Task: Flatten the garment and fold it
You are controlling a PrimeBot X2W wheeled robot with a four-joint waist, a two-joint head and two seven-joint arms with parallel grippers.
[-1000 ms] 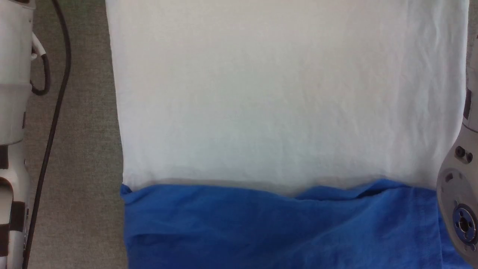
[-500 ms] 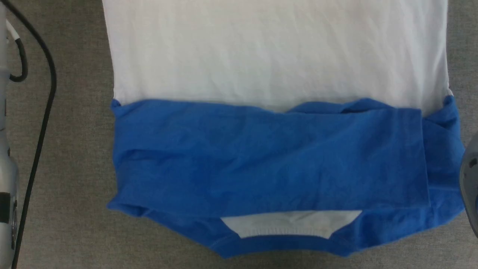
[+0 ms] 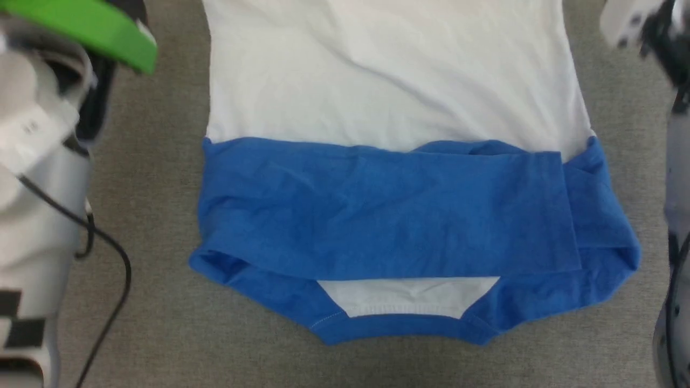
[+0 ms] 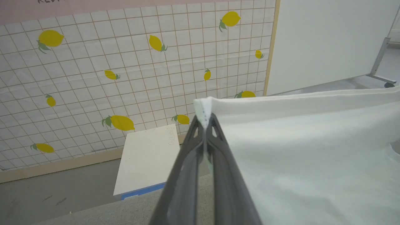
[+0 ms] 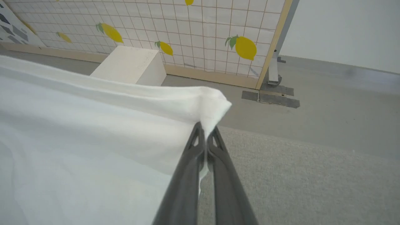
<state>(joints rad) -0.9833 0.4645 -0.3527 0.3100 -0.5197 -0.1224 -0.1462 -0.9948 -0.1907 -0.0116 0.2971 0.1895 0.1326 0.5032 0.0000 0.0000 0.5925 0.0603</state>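
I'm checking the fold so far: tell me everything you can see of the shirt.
The shirt is thin, soft cloth, lightly creased: white body, bright blue sleeves folded across it beside the neck opening. That end lies on the grey surface. The left gripper and right gripper are each shut on a white corner, holding the far edge up off it.

The left gripper (image 4: 203, 123), two long dark plastic fingers, rose from six o'clock toward twelve in its wrist view, its tips pressed together on a corner of the thin white cloth garment (image 4: 312, 156). The right gripper (image 5: 206, 131) stood likewise, clamped on another white corner. In the head view, the pale grey left forearm (image 3: 38, 215) lay at nine o'clock and the right forearm (image 3: 676, 215) at three.
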